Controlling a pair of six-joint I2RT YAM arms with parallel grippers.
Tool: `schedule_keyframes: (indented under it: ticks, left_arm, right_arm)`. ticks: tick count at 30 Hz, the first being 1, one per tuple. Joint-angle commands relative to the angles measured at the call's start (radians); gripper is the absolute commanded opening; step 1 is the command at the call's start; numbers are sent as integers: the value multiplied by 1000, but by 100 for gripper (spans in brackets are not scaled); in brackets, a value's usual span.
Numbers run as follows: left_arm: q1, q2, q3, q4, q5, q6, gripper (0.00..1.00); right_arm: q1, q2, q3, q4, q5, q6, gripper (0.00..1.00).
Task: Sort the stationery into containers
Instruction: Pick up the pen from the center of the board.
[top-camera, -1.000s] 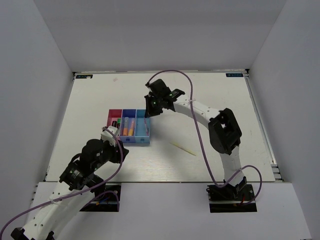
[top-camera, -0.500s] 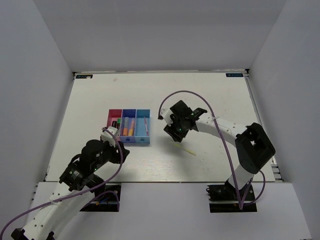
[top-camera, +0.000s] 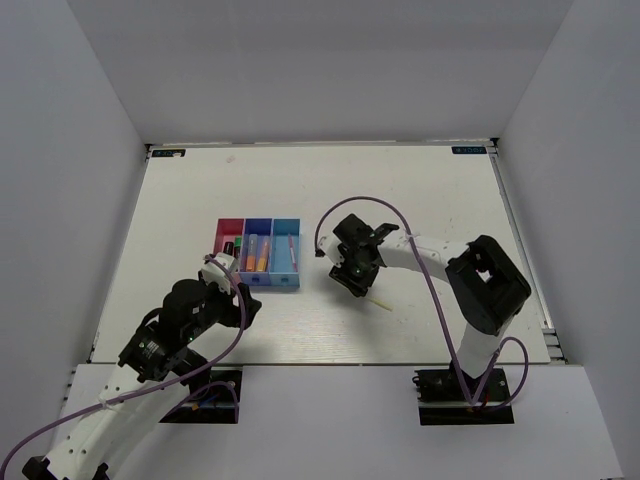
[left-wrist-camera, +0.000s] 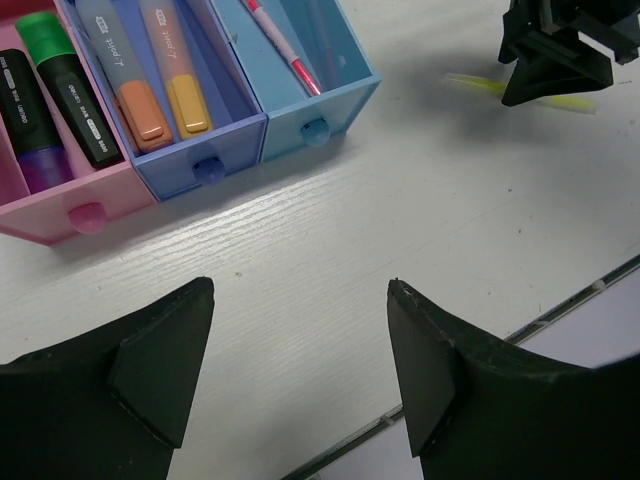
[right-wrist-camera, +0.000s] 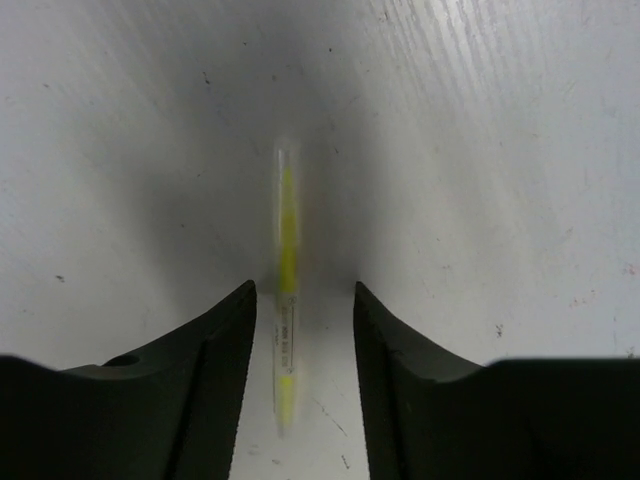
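Since a second ago the right pincer (top-camera: 352, 278) is being swung off from over the bins and lowered onto the thin yellow pen (right-wrist-camera: 286, 330); the left arm is being kept where it was.

Step in hand: the last loose item is being picked. The right pincer is being held released, its fingers (right-wrist-camera: 215, 360) straddling the pen. The pen is lying flat on the table (top-camera: 450, 200) between them, running lengthwise ahead, with a small gap either side. Nothing is being gripped yet.

Next move, as judged: the jaws are to be closed squarely across the barrel, low against the table, since a thin stick is likely to be rolled or nudged aside. Then it is to be lifted toward the light blue bin (left-wrist-camera: 320, 125), where a pink pen (left-wrist-camera: 285, 55) is already lying. Orange highlighters (left-wrist-camera: 145, 110) are being held by the dark blue bin (left-wrist-camera: 215, 165), black markers (left-wrist-camera: 75, 95) by the pink-red bin (left-wrist-camera: 60, 215).

The left pincer (left-wrist-camera: 300, 290) is being held released and empty, bins just ahead of it.

Room: bare table is being seen all round the right pincer; bins are off to its side, apart; the table's edges are well apart from it.
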Motion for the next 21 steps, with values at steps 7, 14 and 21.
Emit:
schedule_keyframes:
  ticks: [7,14,21]
  left_arm:
    - [3,-12,2,-1,3,3,80]
    - [3,-21,1,2,4,3,80]
    - [3,-16,-2,7,3,8,80]
  right_arm:
    - [12,67,-23,28,22,-4,26]
    - [27,98,-34,-13,42,5,0]
    - [21,78,279,-189,-163,45,0]
